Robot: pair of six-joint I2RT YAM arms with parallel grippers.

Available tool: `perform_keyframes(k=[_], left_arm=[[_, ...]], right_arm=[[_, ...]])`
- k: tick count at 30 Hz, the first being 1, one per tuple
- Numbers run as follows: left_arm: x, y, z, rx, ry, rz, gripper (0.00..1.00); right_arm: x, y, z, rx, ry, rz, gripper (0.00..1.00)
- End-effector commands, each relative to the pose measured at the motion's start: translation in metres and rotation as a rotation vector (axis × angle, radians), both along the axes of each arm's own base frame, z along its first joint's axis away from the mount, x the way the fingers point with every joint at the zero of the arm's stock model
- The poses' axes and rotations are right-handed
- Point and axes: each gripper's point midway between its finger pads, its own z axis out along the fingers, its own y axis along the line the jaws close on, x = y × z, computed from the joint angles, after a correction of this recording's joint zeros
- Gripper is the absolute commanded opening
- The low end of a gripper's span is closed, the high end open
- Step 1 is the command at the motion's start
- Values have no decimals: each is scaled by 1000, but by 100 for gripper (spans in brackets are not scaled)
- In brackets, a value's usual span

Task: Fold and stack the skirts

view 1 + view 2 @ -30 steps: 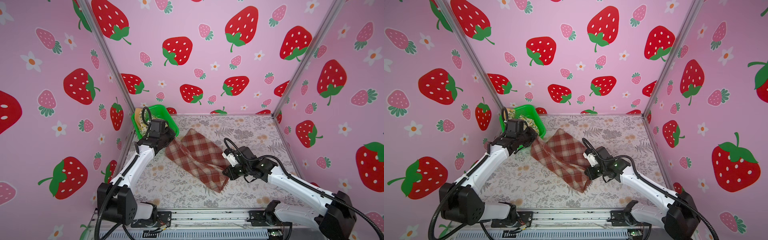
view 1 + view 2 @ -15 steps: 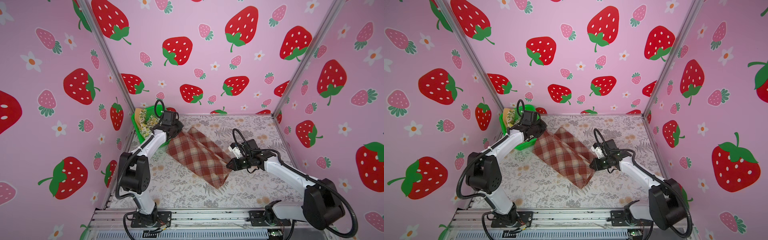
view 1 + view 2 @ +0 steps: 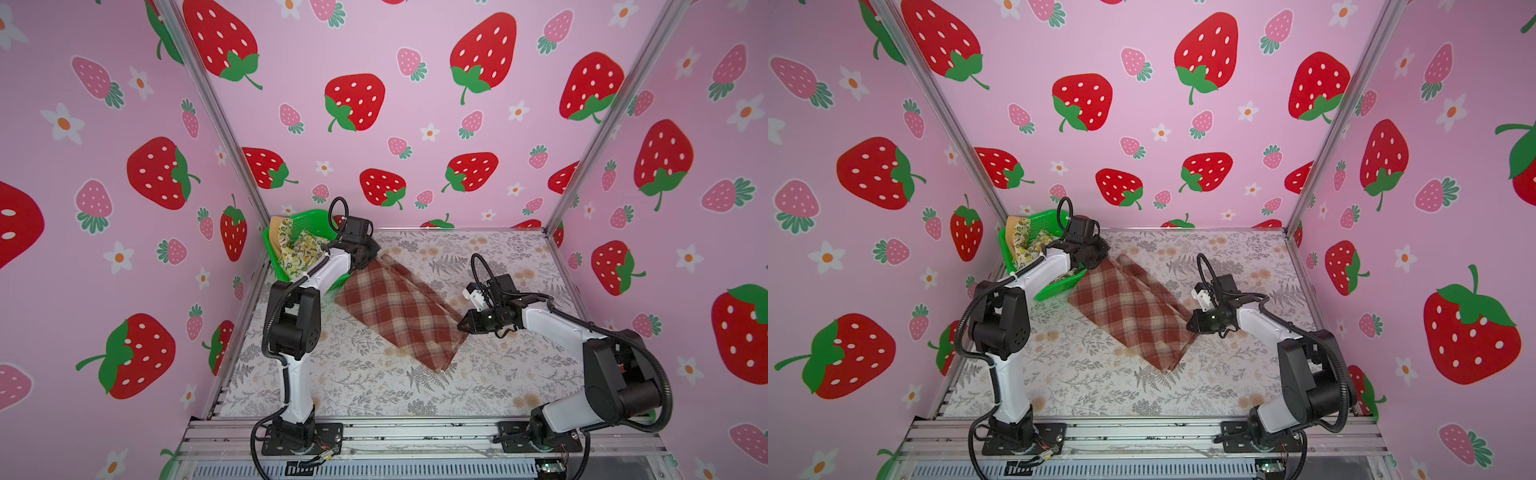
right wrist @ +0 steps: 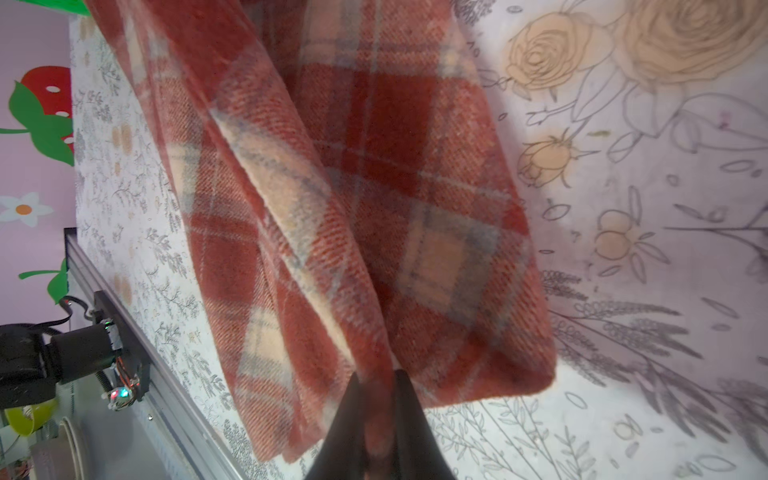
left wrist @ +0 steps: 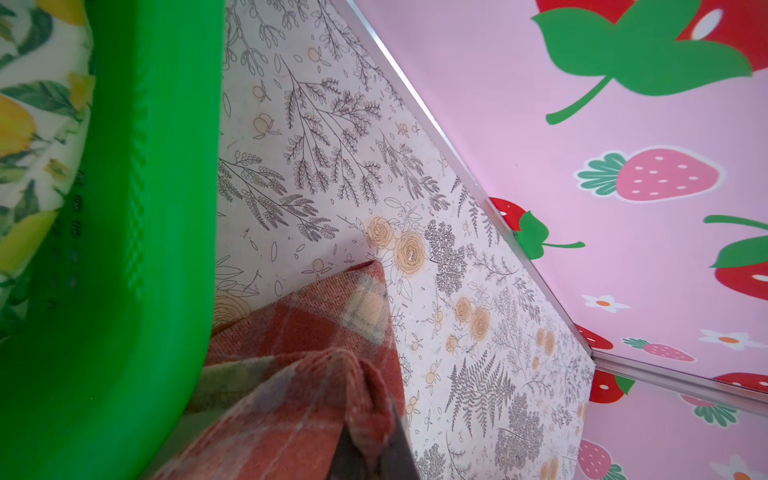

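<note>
**Three skirts, one basket, two arms: the plaid one is pinched at both ends**

Two arms rise from the near rail. One skirt lies out on the floral surface (image 3: 374, 390). The other two sit in the single green basket (image 3: 308, 215).

The right arm (image 3: 552, 324) reaches in low from the near right, its forearm almost level and its wrist turned toward the middle. Its jaws are all but closed, with a fold of the plaid skirt (image 3: 395, 316) pinched between them at its right-hand edge. In the right wrist view the cloth spreads away from the dark fingertips (image 4: 340, 428) in overlapping layers.

In both top views the plaid skirt is folded into a long band. It runs diagonally from the right jaws to the left jaws, and one corner points at the near rail.

The left arm (image 3: 332, 266) stands upright from its base, its elbow high. Its forearm stretches away to the far left and its wrist tips down. Its jaws are clamped tight on the far corner of the plaid skirt, which bunches there just beside the basket wall.

Beyond the left jaws, in the far left corner, the basket holds the crumpled lemon skirt (image 3: 297, 251). The mustard skirt (image 3: 275, 230) shows behind it at the far rim.
</note>
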Motion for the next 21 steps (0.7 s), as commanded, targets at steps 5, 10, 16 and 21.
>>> perform_keyframes(k=[5, 10, 16, 21], left_arm=[[26, -10, 8, -23, -39, 13, 0], [35, -17, -5, -30, -19, -9, 0], [43, -24, -19, -39, -1, -30, 0], [49, -29, -29, -49, 15, -43, 0]], right_arm=[[27, -9, -2, -57, -43, -72, 16], [30, -14, -8, -91, -34, -95, 16], [29, -22, -9, -120, -40, -130, 16], [28, -25, -14, -131, -27, -146, 16]])
